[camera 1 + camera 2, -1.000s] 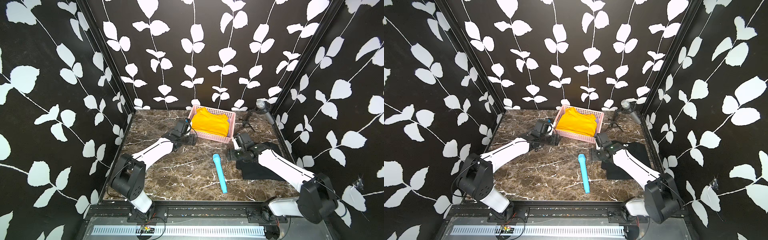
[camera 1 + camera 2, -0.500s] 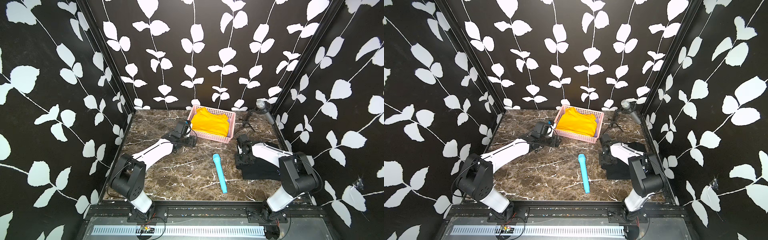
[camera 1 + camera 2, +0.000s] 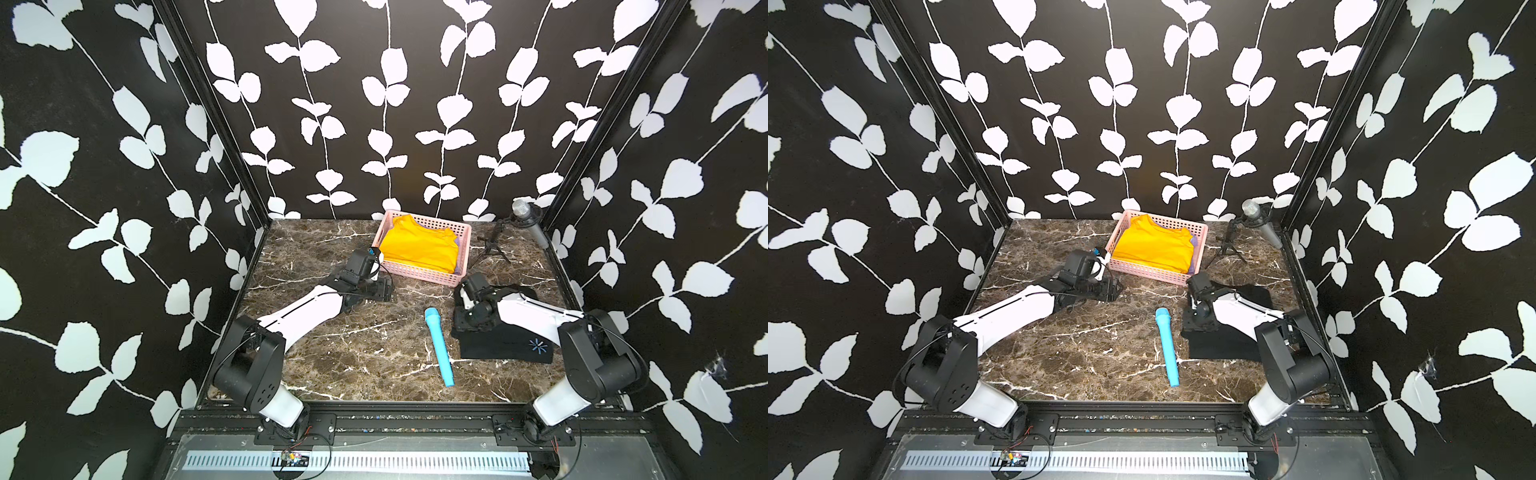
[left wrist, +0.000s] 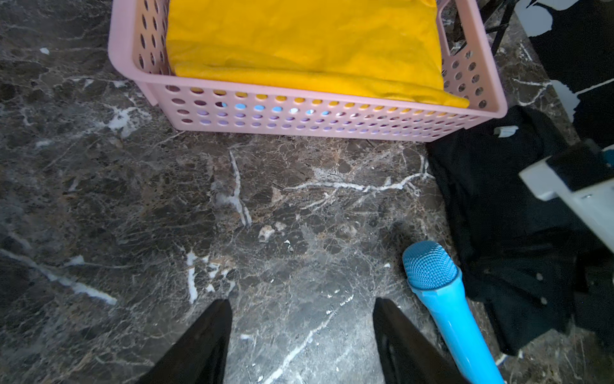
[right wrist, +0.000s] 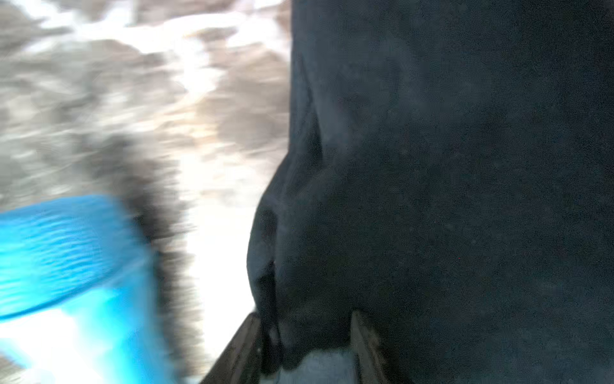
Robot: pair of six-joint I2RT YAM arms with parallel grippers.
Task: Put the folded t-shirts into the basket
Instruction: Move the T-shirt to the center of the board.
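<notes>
Right wrist view: the right gripper (image 5: 304,345) is part open at the edge of the black t-shirt (image 5: 465,166), with a bunched fold of dark cloth between its two fingers (image 5: 244,345). The picture is motion-blurred, so finer contact detail cannot be read. The shirt lies flat on the marble tabletop (image 5: 133,83), outside the basket, and the head of the blue toy microphone (image 5: 66,249) lies just beside that edge. In both top views the shirt occupies the robot's right side of the table, with a small pale-blue logo (image 3: 539,345) near its front corner visible only in the top left view. The far corner of the shirt lies just beside the nearest corner of the pink basket (image 3: 419,276) (image 3: 1150,272). The basket stands at the back of the table and holds a folded mustard-yellow t-shirt (image 3: 419,249) as its top layer. In the left wrist view, light-blue fabric (image 4: 259,108) and lilac fabric (image 4: 239,123) show through the wall perforations (both beneath the yellow layer). The left gripper (image 4: 300,332) points at bare marble in front of the basket, jaws spread apart with nothing between them. A grey microphone on a tripod (image 3: 523,212) stands at the back, beside the basket on the robot's right side.
</notes>
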